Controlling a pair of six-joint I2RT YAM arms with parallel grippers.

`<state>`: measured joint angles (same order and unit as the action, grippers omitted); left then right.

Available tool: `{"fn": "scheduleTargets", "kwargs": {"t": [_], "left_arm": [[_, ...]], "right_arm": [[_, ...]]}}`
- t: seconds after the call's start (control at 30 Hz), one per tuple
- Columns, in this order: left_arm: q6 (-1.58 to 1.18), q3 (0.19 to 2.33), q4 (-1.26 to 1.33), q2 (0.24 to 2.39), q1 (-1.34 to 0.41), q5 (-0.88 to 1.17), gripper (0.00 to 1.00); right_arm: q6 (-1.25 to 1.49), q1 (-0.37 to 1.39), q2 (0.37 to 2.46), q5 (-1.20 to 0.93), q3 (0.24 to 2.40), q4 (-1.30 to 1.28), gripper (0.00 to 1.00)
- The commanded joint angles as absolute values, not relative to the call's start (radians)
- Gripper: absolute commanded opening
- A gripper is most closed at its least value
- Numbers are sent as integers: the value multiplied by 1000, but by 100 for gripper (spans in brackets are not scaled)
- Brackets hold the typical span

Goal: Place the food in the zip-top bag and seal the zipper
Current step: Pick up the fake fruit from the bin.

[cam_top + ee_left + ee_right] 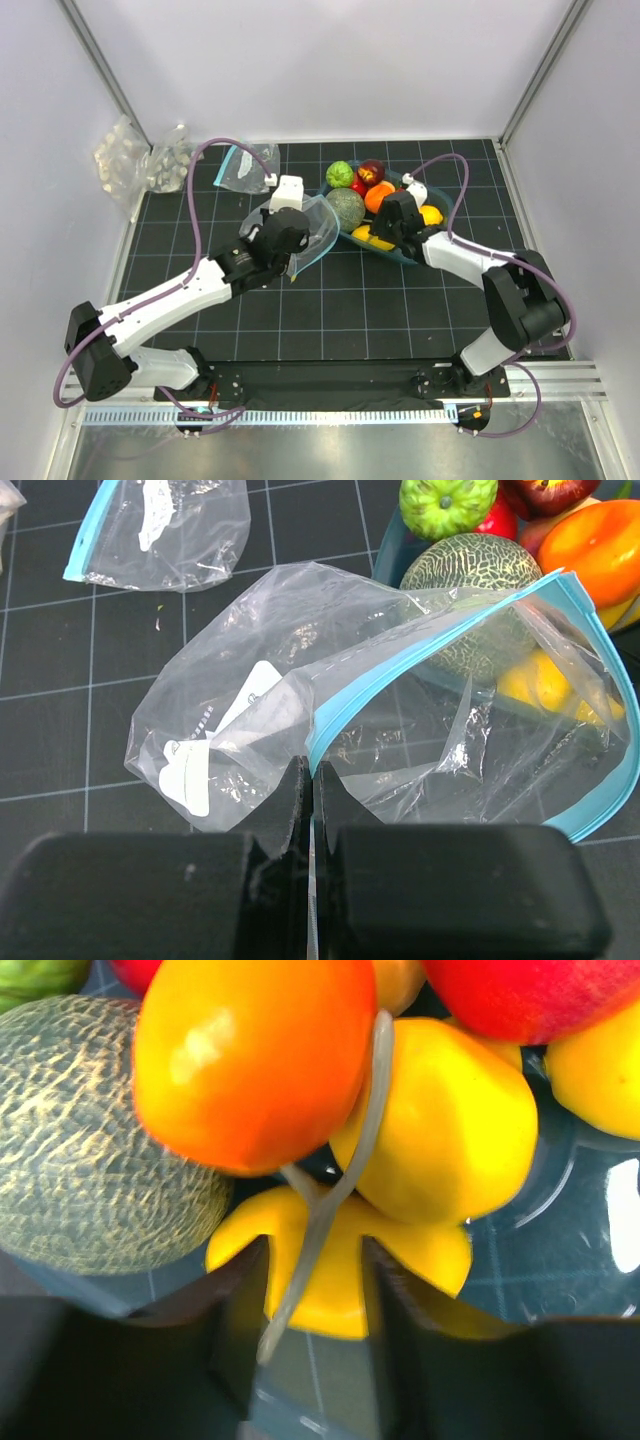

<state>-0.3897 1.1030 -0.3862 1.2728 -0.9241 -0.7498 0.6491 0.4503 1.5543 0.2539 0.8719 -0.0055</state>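
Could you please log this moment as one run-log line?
left tool: shut on zip-top bag mouth | right tool: open, over yellow fruit in bowl

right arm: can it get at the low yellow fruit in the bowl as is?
Probably not. The right gripper is open and is above the yellow fruit, which reaches past both fingers. A thin grey strand crosses the gap and the orange fruit hangs close above, so the grip could snag.

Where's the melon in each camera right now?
Top external: melon, centre, just right of the zip-top bag.
Left wrist: melon, upper right, behind the bag's teal mouth.
Right wrist: melon, left edge.
Shared landmark: the orange fruit to its right.
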Motion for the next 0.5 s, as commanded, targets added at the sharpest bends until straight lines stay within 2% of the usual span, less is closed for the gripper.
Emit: {"fn": "scheduleTargets", "kwargs": {"t": [0.0,0.03,0.07,0.2,0.27,0.47], "left_arm": [[-405,1118,-360,1278,-920,-742,0],[-403,1120,-360,1275,-920,-742,0],[-402,1118,-362,1275,-920,-742,0],[-403,1121,-364,1279,-920,-746,0],[-400,1123,-368,1285,-920,-750,0],[-402,1134,-380,1298,-920,-765,0]], "right_arm": [[678,453,1604,244,934,51,42],[680,453,1615,242,937,51,40],[684,453,1629,242,942,48,34],[680,453,1602,245,934,43,4],[678,454,1573,241,922,46,1],[696,457,1460,178,868,60,1]]}}
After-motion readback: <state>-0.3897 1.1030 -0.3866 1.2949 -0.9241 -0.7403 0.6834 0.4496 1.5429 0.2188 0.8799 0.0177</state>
